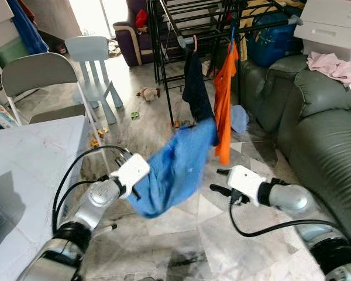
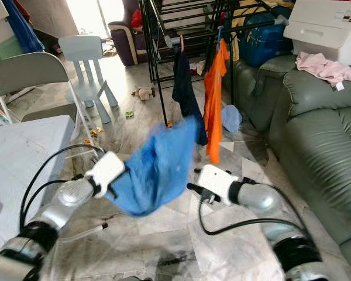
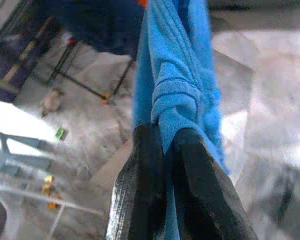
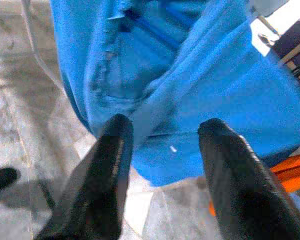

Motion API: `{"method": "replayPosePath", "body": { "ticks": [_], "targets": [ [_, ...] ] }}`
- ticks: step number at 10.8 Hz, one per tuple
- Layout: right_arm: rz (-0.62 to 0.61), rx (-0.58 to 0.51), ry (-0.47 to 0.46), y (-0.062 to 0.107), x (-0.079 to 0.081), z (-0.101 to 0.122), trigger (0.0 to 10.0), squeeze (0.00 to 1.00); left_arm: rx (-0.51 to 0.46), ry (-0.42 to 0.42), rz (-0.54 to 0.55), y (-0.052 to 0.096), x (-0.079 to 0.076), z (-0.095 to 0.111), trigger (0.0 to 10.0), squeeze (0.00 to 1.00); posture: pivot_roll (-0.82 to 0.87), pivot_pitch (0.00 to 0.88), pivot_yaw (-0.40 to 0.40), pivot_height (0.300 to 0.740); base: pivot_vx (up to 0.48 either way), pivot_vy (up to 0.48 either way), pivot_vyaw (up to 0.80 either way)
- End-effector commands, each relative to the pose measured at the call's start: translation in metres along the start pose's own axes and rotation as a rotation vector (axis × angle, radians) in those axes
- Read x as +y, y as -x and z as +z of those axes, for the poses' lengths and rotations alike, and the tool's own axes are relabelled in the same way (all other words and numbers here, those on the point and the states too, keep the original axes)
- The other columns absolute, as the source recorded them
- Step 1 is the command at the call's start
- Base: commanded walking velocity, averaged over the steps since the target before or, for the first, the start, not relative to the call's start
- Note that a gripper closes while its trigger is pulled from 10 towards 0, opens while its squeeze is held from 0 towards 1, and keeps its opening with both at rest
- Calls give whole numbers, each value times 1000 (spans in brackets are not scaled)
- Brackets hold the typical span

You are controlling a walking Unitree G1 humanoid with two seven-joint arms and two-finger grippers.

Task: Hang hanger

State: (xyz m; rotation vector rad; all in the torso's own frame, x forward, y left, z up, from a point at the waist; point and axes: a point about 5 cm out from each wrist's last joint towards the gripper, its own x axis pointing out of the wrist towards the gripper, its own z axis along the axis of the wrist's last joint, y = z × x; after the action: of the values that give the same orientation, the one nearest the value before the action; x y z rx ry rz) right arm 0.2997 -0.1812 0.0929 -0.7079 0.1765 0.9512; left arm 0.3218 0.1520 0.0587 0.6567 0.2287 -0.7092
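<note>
Two head views: the left gripper [image 1: 133, 186] holds the blue garment [image 1: 175, 167], which trails toward the drying rack [image 1: 222, 23] ahead. Left wrist view: its fingers pinch bunched blue cloth. Right wrist view: the right gripper [image 4: 165, 145] is spread just short of the cloth; any hanger is probably hidden inside.

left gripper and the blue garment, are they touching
Touching. The left wrist view shows the left gripper with its two black fingers closed on a bunched fold of the blue garment, no gap.

Silver arms, white wrists, black cables and fingers [image 4: 110, 165].
</note>
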Motion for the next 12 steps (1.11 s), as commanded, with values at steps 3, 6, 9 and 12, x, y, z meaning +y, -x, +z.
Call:
{"method": "replayPosePath", "body": {
  "ticks": [3,6,9,12],
  "targets": [
    [52,-6,87,10,-18,10,10000,1000,-81,-179,-197,7,-11,9,0,0,-124,0,133,740,0,0,0],
    [107,28,134,15,-24,7,10000,1000,-125,-235,-266,5,-18,16,0,0,-127,0,134,740,0,0,0],
    [171,57,159,12,-23,5,10000,1000,-145,-255,-285,5,-18,19,0,0,-125,0,134,740,0,0,0],
    [217,131,179,17,-22,-9,10000,875,-164,-263,-302,8,-20,18,0,0,-119,0,130,740,0,0,0]
  ]
}}
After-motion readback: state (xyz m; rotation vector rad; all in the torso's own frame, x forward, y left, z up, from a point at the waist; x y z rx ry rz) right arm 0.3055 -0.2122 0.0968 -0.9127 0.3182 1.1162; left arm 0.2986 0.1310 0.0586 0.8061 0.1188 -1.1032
